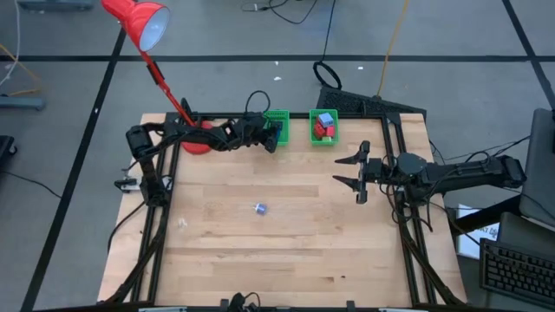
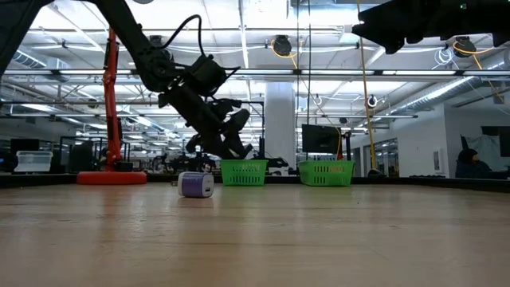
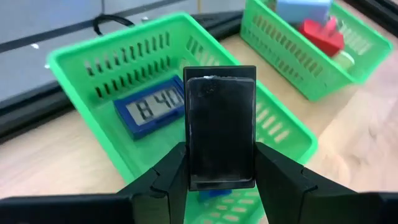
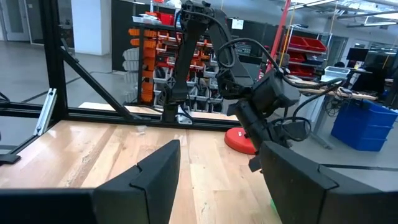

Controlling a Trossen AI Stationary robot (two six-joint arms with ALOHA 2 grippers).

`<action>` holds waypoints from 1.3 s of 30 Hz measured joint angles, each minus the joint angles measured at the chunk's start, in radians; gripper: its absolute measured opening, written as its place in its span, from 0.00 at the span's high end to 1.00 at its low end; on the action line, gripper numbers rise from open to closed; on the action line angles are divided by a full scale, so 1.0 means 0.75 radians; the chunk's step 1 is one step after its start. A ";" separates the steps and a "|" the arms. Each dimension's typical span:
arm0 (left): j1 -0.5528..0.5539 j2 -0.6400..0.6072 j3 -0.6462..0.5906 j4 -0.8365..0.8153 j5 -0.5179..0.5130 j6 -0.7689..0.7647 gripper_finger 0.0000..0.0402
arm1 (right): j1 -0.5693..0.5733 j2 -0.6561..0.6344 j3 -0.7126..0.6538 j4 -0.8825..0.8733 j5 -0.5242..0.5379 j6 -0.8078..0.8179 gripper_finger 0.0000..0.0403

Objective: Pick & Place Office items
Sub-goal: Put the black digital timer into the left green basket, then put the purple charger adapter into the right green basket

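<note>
Left hand (image 3: pixel 221 180) is closed on a flat black oblong (image 3: pixel 221 132), held above the left green mesh basket (image 3: pixel 81 68), where a dark blue clock (image 3: pixel 152 109) is seen lying; right hand (image 1: pixel 360 171) is held open over the bench (image 1: pixel 286 251); a small purple block (image 2: pixel 196 184) is left mid-bench.

- only readable thing afaict: "8 40" on the LCD of a small blue digital clock (image 3: pixel 151 107), seen in the left wrist view
- clock lies flat in the green mesh basket (image 3: pixel 81 65), display up, digits a bit tilted
- black oblong (image 3: pixel 221 132) in front of it has no print or label I can make out
- signs and shelf bins in the bg room: too small to read
</note>
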 joint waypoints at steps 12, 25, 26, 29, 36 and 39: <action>0.000 -0.002 0.000 0.010 -0.024 -0.002 0.51 | 0.000 0.000 0.000 0.000 0.000 0.000 0.48; -0.033 -0.213 -0.002 -0.034 0.221 0.131 0.58 | 0.000 0.001 0.001 -0.005 0.000 0.000 0.48; -0.046 -0.254 -0.003 -0.051 0.234 0.138 0.59 | 0.000 0.001 0.001 -0.008 0.000 0.001 0.48; -0.103 -0.367 -0.005 -0.103 0.235 0.164 0.61 | 0.000 0.001 0.002 -0.029 0.000 0.010 0.48; -0.334 -0.572 -0.006 -0.246 0.221 0.193 0.65 | 0.001 0.001 0.002 -0.043 -0.002 0.051 0.48; -0.479 -0.617 -0.006 -0.258 0.220 0.210 0.66 | 0.006 0.001 0.002 -0.049 -0.004 0.053 0.48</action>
